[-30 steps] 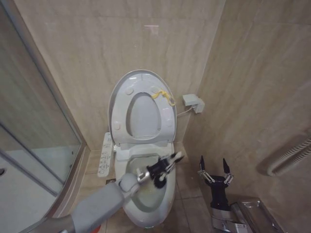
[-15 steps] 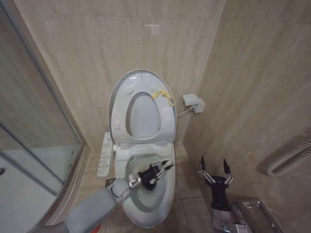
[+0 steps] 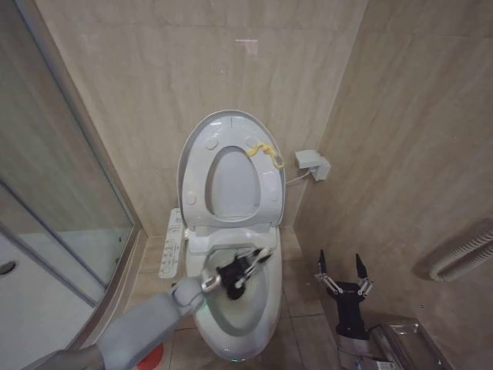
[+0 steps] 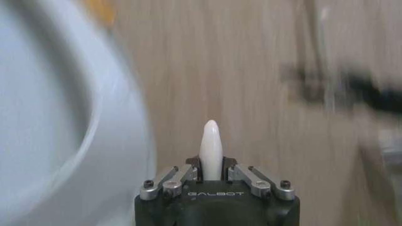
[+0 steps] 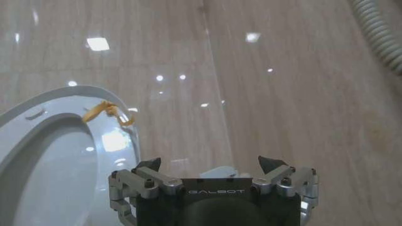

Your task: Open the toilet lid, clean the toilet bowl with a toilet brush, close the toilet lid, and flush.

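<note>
**Left arm in the bowl with the brush, right arm just hanging out**

So the toilet lid (image 3: 231,173) is up, leaning back against the tiled wall together with the ring seat, and you can see the little yellow strap (image 3: 266,153) near its upper right edge. In the right wrist view the same lid (image 5: 44,141) and strap (image 5: 108,113) show off to one side.

The left gripper (image 3: 245,270) is reaching in from the lower left over the open toilet bowl (image 3: 266,324), sitting over the rear half of the bowl, just below the hinge. Its fingers are clamped on the toilet brush (image 3: 231,279). In the left wrist view you can see the thin white handle (image 4: 211,150) poking up out of the closed fingers, pinched right in the middle. The dark brush head seems to sit down inside the bowl near the gripper, but it blends in with the black gripper parts, so I can't say whether it touches the ceramic. The left wrist view is streaky.

The white button panel (image 3: 172,243) runs along the bowl's left side. There's a bit of something red (image 3: 154,356) on the floor at the bottom edge, mostly hidden by the arm.

The right gripper (image 3: 342,270) is parked well off to the right of the toilet, near the right-hand wall, pointing up with fingers spread wide and holding nothing. A small white box (image 3: 311,163) is mounted on the wall right of the lid.
</note>
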Motion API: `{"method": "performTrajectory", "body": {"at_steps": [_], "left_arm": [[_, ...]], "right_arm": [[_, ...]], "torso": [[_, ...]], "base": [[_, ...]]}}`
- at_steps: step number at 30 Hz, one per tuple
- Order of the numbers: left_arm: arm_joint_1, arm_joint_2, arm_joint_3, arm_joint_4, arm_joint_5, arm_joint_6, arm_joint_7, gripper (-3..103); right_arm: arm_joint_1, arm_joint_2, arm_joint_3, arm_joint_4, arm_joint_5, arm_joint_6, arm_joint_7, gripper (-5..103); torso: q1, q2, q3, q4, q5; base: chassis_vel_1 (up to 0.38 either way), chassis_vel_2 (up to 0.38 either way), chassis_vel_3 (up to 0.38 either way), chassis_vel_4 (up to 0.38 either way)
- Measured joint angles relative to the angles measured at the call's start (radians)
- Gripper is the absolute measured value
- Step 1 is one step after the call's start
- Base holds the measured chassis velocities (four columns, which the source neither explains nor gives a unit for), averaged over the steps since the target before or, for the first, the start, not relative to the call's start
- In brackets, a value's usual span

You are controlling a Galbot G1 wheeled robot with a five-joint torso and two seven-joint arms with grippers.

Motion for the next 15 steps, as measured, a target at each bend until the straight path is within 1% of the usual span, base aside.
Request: {"method": "performTrajectory", "body": {"at_steps": [2, 4, 5, 7, 8, 9, 10, 11, 12, 13, 14, 15], "left_arm": [[-0.001, 0.0, 0.004, 0.0, 0.0, 0.001, 0.001, 22], [0.031, 0.016, 0.014, 0.088, 0.035, -0.014, 0.018, 22], [0.031, 0.016, 0.014, 0.088, 0.035, -0.014, 0.018, 22], [0.065, 0.033, 0.005, 0.145, 0.053, -0.034, 0.028, 22], [0.064, 0.038, 0.003, 0.131, 0.042, -0.033, 0.025, 22], [0.053, 0.038, 0.007, 0.092, 0.028, -0.026, 0.02, 22], [0.053, 0.038, 0.007, 0.092, 0.028, -0.026, 0.02, 22], [0.04, 0.036, 0.012, 0.062, 0.019, -0.021, 0.016, 22], [0.01, 0.028, 0.022, 0.008, 0.007, -0.013, 0.011, 22], [0.01, 0.028, 0.022, 0.008, 0.007, -0.013, 0.011, 22], [-0.006, 0.027, 0.034, -0.007, 0.003, -0.011, 0.011, 22], [-0.007, 0.032, 0.054, 0.015, 0.005, -0.013, 0.014, 22]], "right_arm": [[0.002, 0.0, -0.003, -0.004, -0.001, 0.0, 0.0, 100], [-0.006, 0.0, -0.01, -0.003, -0.006, 0.005, -0.001, 100], [-0.006, 0.0, -0.01, -0.003, -0.006, 0.005, -0.001, 100], [-0.016, 0.0, -0.011, 0.005, -0.007, 0.01, -0.002, 100], [-0.019, 0.0, -0.012, 0.009, -0.008, 0.01, -0.004, 100], [-0.021, 0.0, -0.011, 0.011, -0.008, 0.01, -0.004, 100], [-0.021, 0.0, -0.011, 0.011, -0.008, 0.01, -0.004, 100], [-0.02, 0.0, -0.009, 0.011, -0.008, 0.01, -0.004, 100], [-0.013, 0.0, -0.005, 0.006, -0.008, 0.009, -0.003, 100], [-0.013, 0.0, -0.005, 0.006, -0.008, 0.009, -0.003, 100], [-0.005, 0.0, -0.003, -0.003, -0.008, 0.008, -0.002, 100], [-0.002, 0.0, -0.005, -0.01, -0.008, 0.007, -0.002, 100]], "torso": [[0.0, 0.0, 0.0, -0.0004, 0.0004], [0.0, 0.0, 0.0, 0.0004, 0.0003], [0.0, 0.0, 0.0, 0.0004, 0.0003], [0.0, 0.0, 0.001, 0.0028, 0.0002], [0.0, 0.0, 0.0, 0.0031, 0.0003], [0.0, 0.0, 0.0, 0.0034, 0.0004], [0.0, 0.0, 0.0, 0.0034, 0.0004], [0.0, 0.0, 0.0, 0.0029, 0.0003], [0.0, 0.0, 0.0, 0.0005, -0.0001], [0.0, 0.0, 0.0, 0.0005, -0.0001], [0.0, 0.0, 0.0, -0.0004, 0.0004], [0.0, 0.0, 0.0, -0.0002, 0.0007]], "base": [[-0.037, -0.019, -0.021, -0.01], [-0.064, -0.086, -0.009, -0.031], [-0.055, -0.086, 0.023, -0.001], [-0.027, -0.009, 0.012, -0.001], [0.0, 0.0, 0.0, 0.0], [0.0, 0.0, 0.0, 0.0], [0.0, 0.0, 0.0, 0.0], [0.0, 0.0, 0.0, 0.0], [0.0, 0.0, 0.0, 0.0], [0.0, 0.0, 0.0, 0.0], [0.0, 0.0, 0.0, 0.0], [0.0, 0.0, 0.0, 0.0]]}}
